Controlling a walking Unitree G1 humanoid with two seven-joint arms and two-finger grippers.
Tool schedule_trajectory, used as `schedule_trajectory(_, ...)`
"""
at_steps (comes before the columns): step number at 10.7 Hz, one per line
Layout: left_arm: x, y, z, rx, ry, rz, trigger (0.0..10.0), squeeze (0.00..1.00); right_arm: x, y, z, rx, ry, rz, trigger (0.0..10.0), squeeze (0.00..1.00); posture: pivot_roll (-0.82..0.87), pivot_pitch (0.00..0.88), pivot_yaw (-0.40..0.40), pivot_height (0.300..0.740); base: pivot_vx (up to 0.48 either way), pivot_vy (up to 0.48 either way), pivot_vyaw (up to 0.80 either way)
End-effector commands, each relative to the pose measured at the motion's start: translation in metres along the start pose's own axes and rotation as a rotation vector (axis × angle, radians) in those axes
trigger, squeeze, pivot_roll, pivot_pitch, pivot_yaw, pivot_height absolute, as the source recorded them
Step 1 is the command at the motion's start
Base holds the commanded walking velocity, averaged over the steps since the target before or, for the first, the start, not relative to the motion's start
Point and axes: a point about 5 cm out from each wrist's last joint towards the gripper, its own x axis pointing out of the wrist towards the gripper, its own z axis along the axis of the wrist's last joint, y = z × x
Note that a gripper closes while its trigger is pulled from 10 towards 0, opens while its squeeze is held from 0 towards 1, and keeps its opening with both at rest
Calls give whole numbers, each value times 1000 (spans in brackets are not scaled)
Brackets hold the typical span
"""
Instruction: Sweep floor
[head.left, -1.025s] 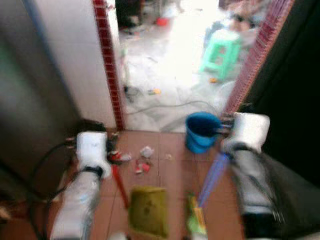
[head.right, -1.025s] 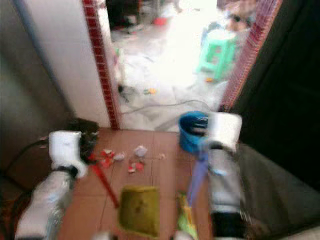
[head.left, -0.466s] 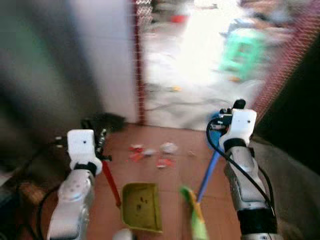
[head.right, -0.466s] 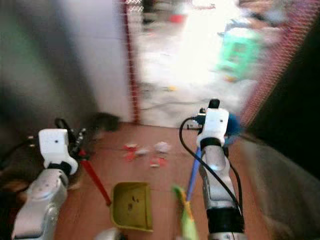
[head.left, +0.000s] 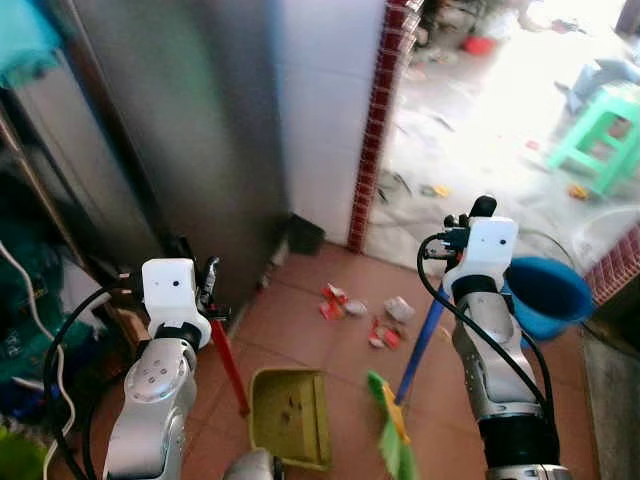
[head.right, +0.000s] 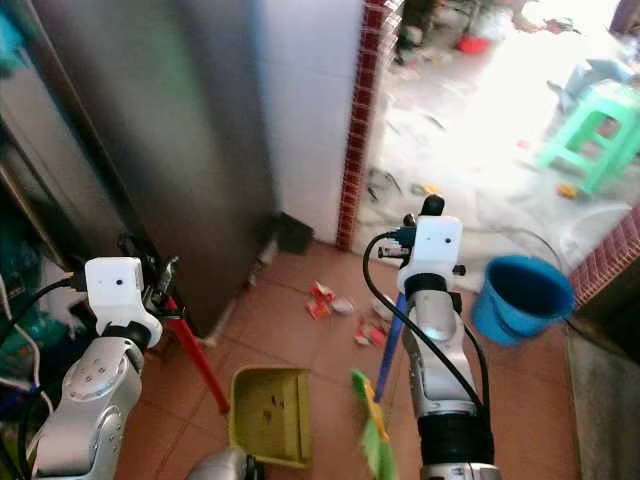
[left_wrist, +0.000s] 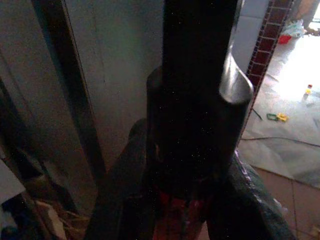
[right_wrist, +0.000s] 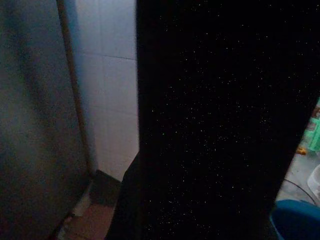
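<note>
My arms: silver segmented shells w/ black elbow bands, white boxy wrist blocks, black cables looping alongside both.

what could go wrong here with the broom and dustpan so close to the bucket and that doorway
The scraps lie beyond the green dustpan, toward the doorway, so a forward stroke of the broom might push them outside instead of into the pan. The blue bucket stands right beside the right gripper; a wide swing may knock it. The left gripper holds the dustpan's red handle near the metal door, which it may scrape.
</note>
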Motion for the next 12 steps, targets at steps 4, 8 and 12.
schedule_trajectory(4, 1, -5, 20, -8, -101, -14, 10000, 0, 7, -7, 17, -58, -86, -36, 10000, 0, -16, 0, -13, 740, 437, 0, 0)
schedule_trajectory(8, -1, -11, 19, -19, -98, -26, 10000, 0, 12, -3, 28, -105, -158, -14, 10000, 0, -17, 0, 2, 740, 460, 0, 0)
schedule_trajectory(12, 2, -10, 24, -14, -112, -33, 10000, 0, 14, 3, 28, -93, -167, -10, 10000, 0, -16, 0, 17, 740, 461, 0, 0)
